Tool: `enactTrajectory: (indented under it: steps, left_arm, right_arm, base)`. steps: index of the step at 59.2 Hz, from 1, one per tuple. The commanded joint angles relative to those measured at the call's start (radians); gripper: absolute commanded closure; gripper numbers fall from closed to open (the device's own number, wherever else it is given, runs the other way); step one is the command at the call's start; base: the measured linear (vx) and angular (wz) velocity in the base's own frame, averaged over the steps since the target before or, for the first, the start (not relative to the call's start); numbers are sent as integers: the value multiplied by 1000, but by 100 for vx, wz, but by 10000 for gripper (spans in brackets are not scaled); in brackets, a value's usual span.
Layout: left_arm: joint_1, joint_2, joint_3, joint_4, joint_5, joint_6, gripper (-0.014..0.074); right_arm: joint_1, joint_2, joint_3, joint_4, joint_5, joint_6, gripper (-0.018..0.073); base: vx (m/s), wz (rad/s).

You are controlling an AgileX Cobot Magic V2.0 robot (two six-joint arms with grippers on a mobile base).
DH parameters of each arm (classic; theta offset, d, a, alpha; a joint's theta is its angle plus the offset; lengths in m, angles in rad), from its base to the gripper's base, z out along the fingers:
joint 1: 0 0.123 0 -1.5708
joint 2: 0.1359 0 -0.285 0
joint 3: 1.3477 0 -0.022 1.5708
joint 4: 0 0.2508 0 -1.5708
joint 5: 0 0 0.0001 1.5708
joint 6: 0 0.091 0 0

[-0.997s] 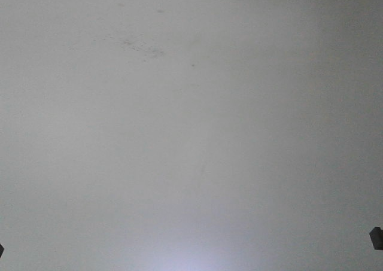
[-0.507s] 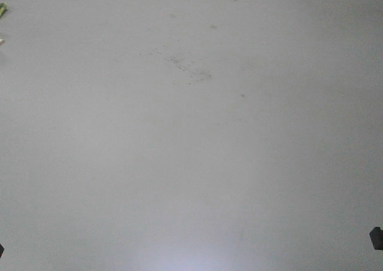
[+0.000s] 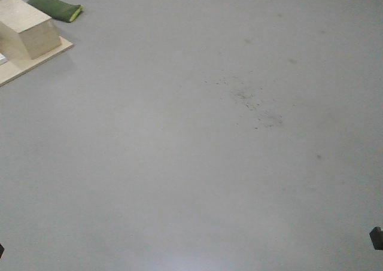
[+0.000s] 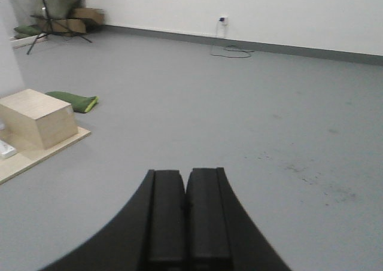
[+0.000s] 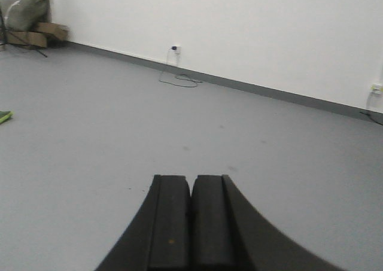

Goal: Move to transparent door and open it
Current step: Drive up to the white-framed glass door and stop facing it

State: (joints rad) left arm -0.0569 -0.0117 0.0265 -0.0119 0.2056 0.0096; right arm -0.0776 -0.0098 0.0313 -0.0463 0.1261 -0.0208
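The transparent door is out of view in every frame. My left gripper (image 4: 185, 174) is shut, its black fingers pressed together with nothing between them, pointing over bare grey floor. My right gripper (image 5: 191, 179) is likewise shut and empty, aimed across the floor toward a white wall (image 5: 251, 26). In the front view only dark tips of the grippers peek in at the bottom corners, over grey floor (image 3: 191, 181).
A pale wooden box (image 3: 27, 34) on a flat board (image 3: 18, 67) and a green cushion (image 3: 57, 9) lie at the far left. Cardboard boxes and a tripod (image 4: 57, 20) stand in the far corner. A cable (image 4: 230, 51) trails from a wall socket. Dark scuffs (image 3: 254, 100) mark the floor.
The floor scuffs have slid down and to the right in the front view, and the wooden box and green cushion have come into sight at the upper left. The grippers stay shut.
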Motion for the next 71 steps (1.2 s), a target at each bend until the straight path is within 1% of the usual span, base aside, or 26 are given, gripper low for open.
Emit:
enactTrajectory:
  steps: [1,34,71]
  left_arm:
    - [-4,-11,31,-7,-84,-10,602]
    - [-4,-11,31,-7,-84,-10,602]
    - [-4,-11,31,-7,-84,-10,602]
  right_arm:
    - [1,-15,12,-5,-85,-9,567]
    - [1,-15,12,-5,-85,-9,567]
    - [1,-14,12,-5,-85,-9,567]
  base:
    - [63,64]
    - [62,65]
    - [59,58]
